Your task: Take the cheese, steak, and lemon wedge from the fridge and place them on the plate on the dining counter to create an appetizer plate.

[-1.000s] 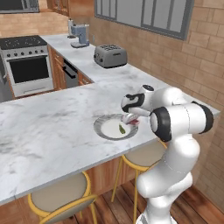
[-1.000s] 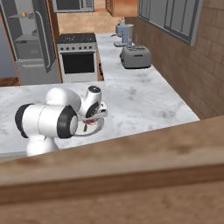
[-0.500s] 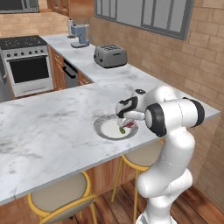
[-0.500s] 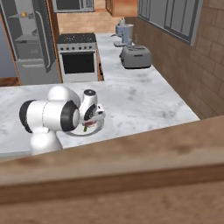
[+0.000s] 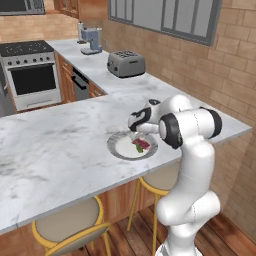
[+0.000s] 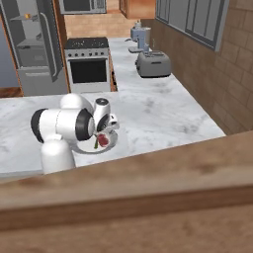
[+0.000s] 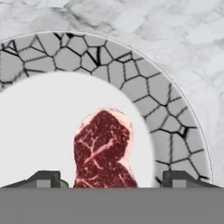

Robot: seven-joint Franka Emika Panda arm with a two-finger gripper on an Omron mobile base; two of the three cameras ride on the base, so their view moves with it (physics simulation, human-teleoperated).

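You had the gripper (image 7: pixel 105 178) low over the plate (image 7: pixel 175 127), jaws spread wide and holding nothing. The steak (image 7: pixel 103 151) lay on the plate between the fingertips (image 7: pixel 43 178), its long axis pointing away from the hand.

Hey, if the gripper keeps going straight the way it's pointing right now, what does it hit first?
Most likely the steak. It lies on the plate directly between the spread fingertips of the gripper, which points down at it. How far above it the gripper sits is unclear.
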